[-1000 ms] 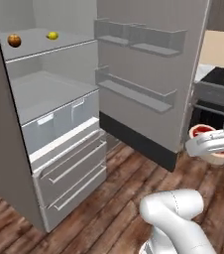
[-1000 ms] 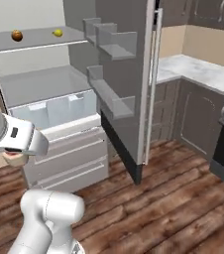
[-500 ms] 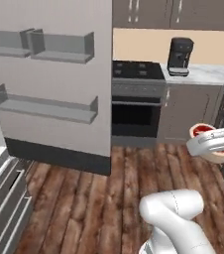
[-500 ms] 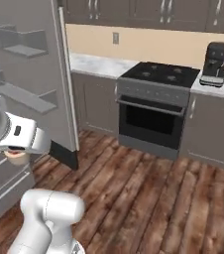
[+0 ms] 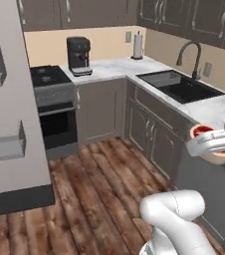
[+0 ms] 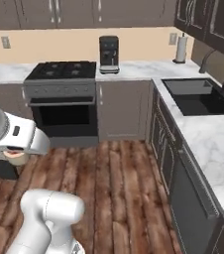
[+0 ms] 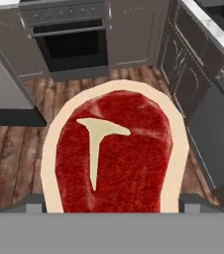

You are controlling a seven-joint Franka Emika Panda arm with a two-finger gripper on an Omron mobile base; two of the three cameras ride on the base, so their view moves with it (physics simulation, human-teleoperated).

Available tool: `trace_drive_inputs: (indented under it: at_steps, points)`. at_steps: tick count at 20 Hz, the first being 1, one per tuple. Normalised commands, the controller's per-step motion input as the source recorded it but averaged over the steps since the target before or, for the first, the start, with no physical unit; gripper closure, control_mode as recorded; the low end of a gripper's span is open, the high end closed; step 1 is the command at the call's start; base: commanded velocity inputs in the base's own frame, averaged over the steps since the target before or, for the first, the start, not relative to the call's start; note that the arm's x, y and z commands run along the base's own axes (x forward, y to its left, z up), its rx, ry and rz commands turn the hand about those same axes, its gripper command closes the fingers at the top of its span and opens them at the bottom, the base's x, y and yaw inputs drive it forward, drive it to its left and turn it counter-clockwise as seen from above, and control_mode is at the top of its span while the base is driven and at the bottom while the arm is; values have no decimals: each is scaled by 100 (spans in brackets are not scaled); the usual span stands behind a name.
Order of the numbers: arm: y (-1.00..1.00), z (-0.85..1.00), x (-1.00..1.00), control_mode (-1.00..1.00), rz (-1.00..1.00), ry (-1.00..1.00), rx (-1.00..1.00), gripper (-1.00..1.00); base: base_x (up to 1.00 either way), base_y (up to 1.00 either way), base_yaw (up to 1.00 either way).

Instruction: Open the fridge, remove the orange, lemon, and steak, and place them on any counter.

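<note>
Steak sits clamped in the gripper, whose jaws stand wide because the slab is broad; the red face and pale fat rim take up most of the hand view, and from the left base camera the meat shows as a red patch just above the white hand. A second ago the base faced the open fridge, with orange and lemon on a shelf; since then the whole view has swung away from it, so now only the grey door stands far to the gripper's left, and the stove, coffee maker and sink lie ahead. That shift is the base turning, not the things moving. The counter runs ahead and to the right of the gripper, across open floor. For the task, this reads as the carry leg for the steak: it is out of the fridge but not yet near a place to be set down. The fruit was not yet fetched a second ago, so a return to the fridge seems due after release.
</note>
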Motion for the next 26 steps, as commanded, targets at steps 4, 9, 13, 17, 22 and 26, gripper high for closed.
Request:
trace_drive_inputs:
  at_steps: [4,9,13,17,22,26]
  points:
    - [0,0,0,100,0,0,0,100,0,0,-69]
    - [0,0,0,100,0,0,0,100,0,-4,-62]
    - [0,0,0,100,0,0,0,100,3,-2,-56]
    - [0,0,0,100,0,0,0,100,17,-5,-50]
    - [0,0,0,100,0,0,0,100,35,-18,-35]
    - [0,0,0,100,0,0,0,100,22,-39,-14]
